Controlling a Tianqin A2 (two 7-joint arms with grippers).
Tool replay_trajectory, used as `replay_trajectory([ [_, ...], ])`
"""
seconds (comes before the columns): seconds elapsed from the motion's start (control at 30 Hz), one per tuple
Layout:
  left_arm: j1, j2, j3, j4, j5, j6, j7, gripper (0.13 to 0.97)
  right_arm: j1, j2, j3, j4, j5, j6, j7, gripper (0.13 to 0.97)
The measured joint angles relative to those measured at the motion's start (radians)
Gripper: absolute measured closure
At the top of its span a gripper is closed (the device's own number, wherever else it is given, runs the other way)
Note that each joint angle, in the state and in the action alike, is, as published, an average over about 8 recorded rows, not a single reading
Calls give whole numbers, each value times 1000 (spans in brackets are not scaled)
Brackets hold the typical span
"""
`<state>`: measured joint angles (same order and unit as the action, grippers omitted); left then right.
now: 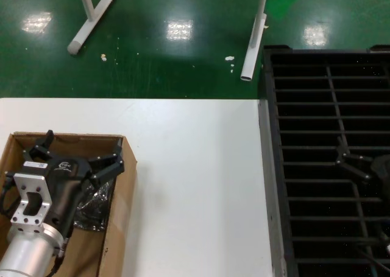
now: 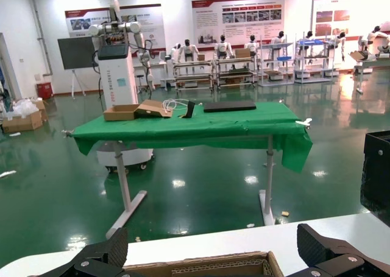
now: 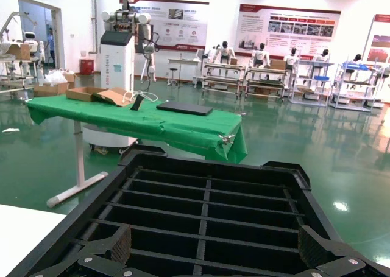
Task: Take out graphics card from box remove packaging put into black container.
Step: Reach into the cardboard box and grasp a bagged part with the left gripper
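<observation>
The brown box (image 1: 125, 185) stands on the white table's near left corner, flaps upright. My left gripper (image 1: 78, 156) hangs open over its far half, with nothing between the fingers. In the left wrist view the same left gripper (image 2: 213, 260) straddles the box's far wall (image 2: 207, 266). Crinkled shiny packaging (image 1: 92, 207) lies inside the box, partly under the wrist. The graphics card is hidden. The black container (image 1: 317, 106) fills the right side. My right gripper (image 1: 355, 165) hovers open and empty above its slats, as the right wrist view also shows for the gripper (image 3: 216, 252) and the container (image 3: 207, 204).
The white table (image 1: 195, 185) reaches from the box to the container's left wall. Beyond the table's far edge lies green floor with white stand legs (image 1: 91, 18). A green-covered table (image 2: 189, 128) stands farther off.
</observation>
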<state>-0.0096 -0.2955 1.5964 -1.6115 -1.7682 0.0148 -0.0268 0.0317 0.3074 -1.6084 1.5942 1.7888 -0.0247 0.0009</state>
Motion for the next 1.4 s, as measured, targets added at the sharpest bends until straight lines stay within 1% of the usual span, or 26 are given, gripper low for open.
replay_trajectory([
  [1.2, 0, 0, 0, 0, 0, -1, 0, 132, 0, 0, 0, 0, 0, 0, 0, 129],
  [1.3, 3, -2, 2, -7, -3, -14, 2, 132, 0, 0, 0, 0, 0, 0, 0, 129],
  [1.37, 6, -12, 11, -20, -17, -40, 15, 132, 0, 0, 0, 0, 0, 0, 0, 129],
  [1.4, 8, -22, 21, -31, -30, -60, 26, 132, 0, 0, 0, 0, 0, 0, 0, 129],
])
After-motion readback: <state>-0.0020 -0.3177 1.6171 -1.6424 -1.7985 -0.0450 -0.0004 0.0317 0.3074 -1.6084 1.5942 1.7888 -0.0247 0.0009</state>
